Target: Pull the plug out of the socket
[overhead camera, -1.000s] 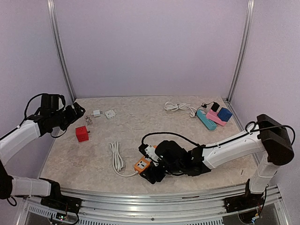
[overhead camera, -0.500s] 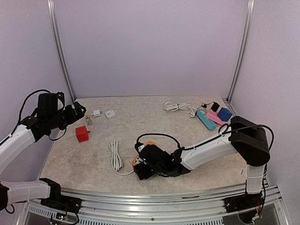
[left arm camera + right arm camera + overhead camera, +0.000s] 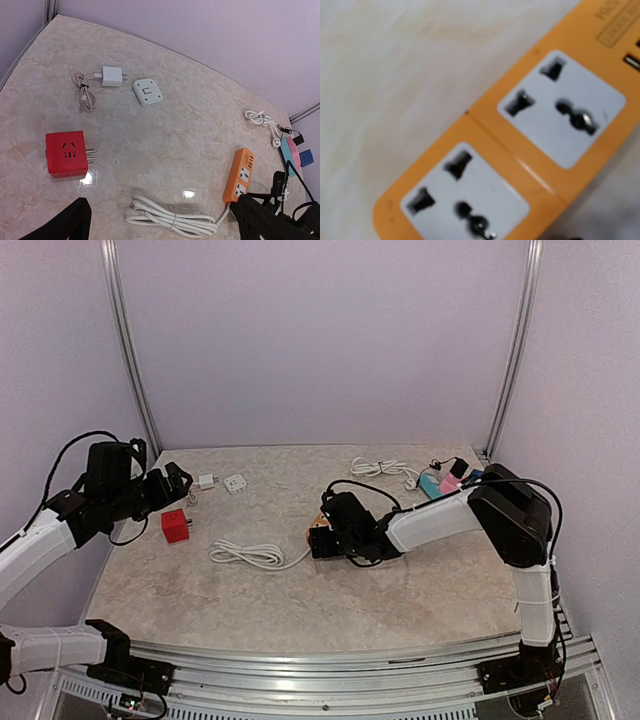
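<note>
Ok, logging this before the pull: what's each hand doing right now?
Left hand: open, holding nothing.
Right hand: at the orange power strip; open or closed cannot be told.

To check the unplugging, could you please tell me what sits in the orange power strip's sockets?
Both white sockets of the orange power strip show bare holes, with no plug in them. In the top view, the right tool covers most of the strip.

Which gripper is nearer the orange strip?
Right. The right gripper sits directly over the strip; the left gripper hangs far off to the left, by the red cube.
</note>
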Tool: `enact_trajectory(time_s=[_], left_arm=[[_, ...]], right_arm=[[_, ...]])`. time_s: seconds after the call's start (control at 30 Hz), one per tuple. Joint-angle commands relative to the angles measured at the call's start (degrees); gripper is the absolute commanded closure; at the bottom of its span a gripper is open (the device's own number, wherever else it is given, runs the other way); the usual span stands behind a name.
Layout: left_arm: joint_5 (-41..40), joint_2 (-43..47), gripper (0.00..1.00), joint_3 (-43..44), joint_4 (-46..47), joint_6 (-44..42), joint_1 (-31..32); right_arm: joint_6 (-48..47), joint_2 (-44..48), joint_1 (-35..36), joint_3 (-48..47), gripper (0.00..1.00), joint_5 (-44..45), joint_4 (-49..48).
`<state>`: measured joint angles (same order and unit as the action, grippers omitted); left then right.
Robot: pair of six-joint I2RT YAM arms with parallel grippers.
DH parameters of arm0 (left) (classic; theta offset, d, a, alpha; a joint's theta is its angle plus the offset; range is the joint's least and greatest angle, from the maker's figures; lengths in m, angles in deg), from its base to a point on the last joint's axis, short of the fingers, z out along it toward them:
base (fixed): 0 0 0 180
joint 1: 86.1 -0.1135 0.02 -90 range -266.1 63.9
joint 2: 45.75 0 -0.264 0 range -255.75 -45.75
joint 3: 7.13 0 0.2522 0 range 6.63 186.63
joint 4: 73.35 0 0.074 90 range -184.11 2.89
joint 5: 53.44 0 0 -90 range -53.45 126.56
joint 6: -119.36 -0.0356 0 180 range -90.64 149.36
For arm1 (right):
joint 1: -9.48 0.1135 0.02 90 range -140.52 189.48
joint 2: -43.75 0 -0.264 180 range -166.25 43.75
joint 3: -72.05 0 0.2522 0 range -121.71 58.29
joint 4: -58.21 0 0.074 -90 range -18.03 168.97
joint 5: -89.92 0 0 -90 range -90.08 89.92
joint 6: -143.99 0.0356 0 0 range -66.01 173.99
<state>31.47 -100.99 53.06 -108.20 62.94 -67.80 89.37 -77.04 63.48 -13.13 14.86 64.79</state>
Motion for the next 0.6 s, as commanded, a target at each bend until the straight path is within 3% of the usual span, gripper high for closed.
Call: enact_trajectory(time_s=[0.0,0.27,0.57], left_arm=[[-0.9,2.0,0.01,-1.8,-0.9,-0.2,0.5],[-0.7,4.0,0.01,-3.1,-1.2,-1.7,0.6],[-0.4,5.3,0.01,-4.5,-1.0,-2.4,0.5]], right_arm=[[-3.2,-5.3,-4.6,-7.3,0.27,-2.0,5.9],[-10.3,-15.3,-12.3,-26.8,0.43,-6.5,14.3],[-14.2,-31.4,-19.4,-56.4,0.55,-14.6,23.0]])
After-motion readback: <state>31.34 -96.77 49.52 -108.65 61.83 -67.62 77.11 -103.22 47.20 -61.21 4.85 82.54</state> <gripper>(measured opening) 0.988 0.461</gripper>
